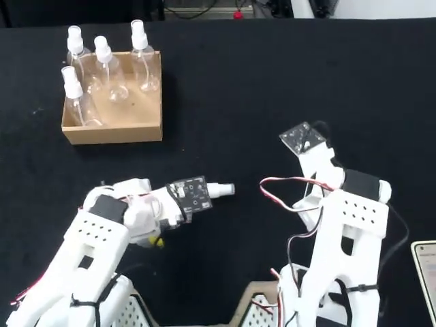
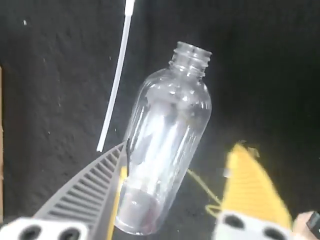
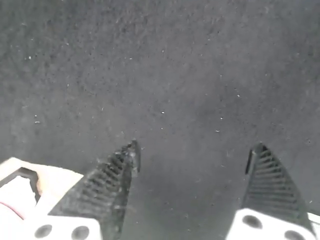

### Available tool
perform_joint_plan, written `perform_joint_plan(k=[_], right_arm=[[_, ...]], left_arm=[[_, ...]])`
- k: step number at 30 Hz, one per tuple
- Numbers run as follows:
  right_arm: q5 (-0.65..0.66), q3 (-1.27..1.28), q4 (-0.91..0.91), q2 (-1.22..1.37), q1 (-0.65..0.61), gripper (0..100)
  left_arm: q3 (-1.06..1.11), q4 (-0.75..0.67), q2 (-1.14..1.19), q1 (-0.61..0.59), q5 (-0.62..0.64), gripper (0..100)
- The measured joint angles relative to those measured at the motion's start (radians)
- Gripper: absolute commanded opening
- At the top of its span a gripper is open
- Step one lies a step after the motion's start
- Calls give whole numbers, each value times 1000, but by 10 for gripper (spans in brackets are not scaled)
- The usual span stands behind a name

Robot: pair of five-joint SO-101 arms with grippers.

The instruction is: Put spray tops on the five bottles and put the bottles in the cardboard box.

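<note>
The table (image 1: 272, 82) is plain black cloth, flecked with pale lint. The cardboard box (image 1: 112, 129), upper left of the high view, is tan. The bottles (image 1: 146, 68) in it are clear, with white spray tops (image 1: 139, 33). The left arm (image 1: 88, 245) and right arm (image 1: 347, 231) are white, and the latter carries red and white wires (image 1: 293, 184).

The left claw (image 2: 181, 150) has a grey ribbed finger (image 2: 90, 185) and a yellow finger (image 2: 250, 185). Between them lies a clear bottle (image 2: 167, 125), with a white tube (image 2: 116, 75) beside it. On the right claw (image 3: 195, 155), the black ribbed fingers (image 3: 107, 187) sit on white bases.
</note>
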Motion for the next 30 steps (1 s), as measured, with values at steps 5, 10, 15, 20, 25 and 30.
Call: perform_joint_plan(k=[5,10,15,20,25,30], right_arm=[[0,0,0,0,0,332],[0,0,0,0,0,332],[0,0,3,0,0,332],[0,0,3,0,0,332],[0,0,3,0,0,332],[0,0,3,0,0,332]], left_arm=[[2,8,11,-20,2,208],[2,6,11,-18,2,303],[2,8,12,6,3,340],[-6,14,12,48,3,339],[-8,-95,14,57,5,339],[52,-183,14,74,3,339]])
